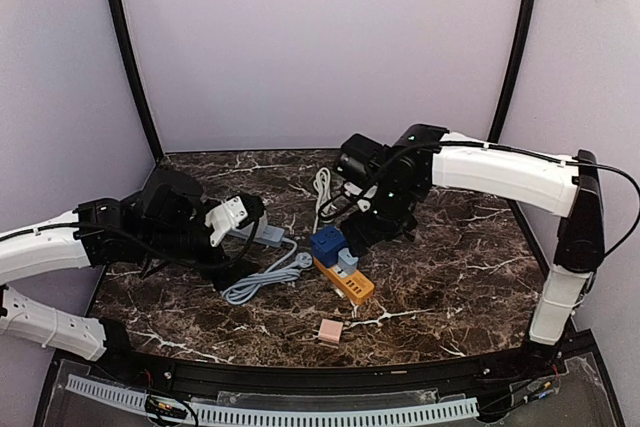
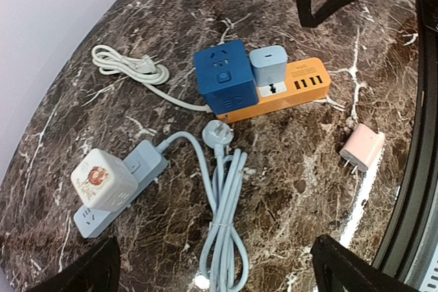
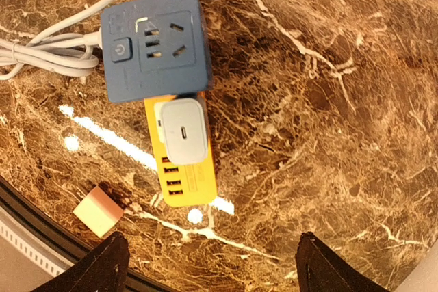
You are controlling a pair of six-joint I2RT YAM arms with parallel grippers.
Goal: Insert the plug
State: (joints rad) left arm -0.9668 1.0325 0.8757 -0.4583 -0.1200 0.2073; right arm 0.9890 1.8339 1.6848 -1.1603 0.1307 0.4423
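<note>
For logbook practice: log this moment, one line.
left gripper open; right gripper open; grey cube charger on orange power strip; pink cube charger loose

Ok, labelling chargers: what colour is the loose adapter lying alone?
Pale pink adapter, clearest from left wrist.

The left arm point(image 1: 60, 247) reaches in low from the left. The right arm point(image 1: 500, 172) bends in from the right. The left gripper point(image 2: 215, 271) and the right gripper point(image 3: 219, 268) point down, fingers spread wide, holding nothing.
</note>
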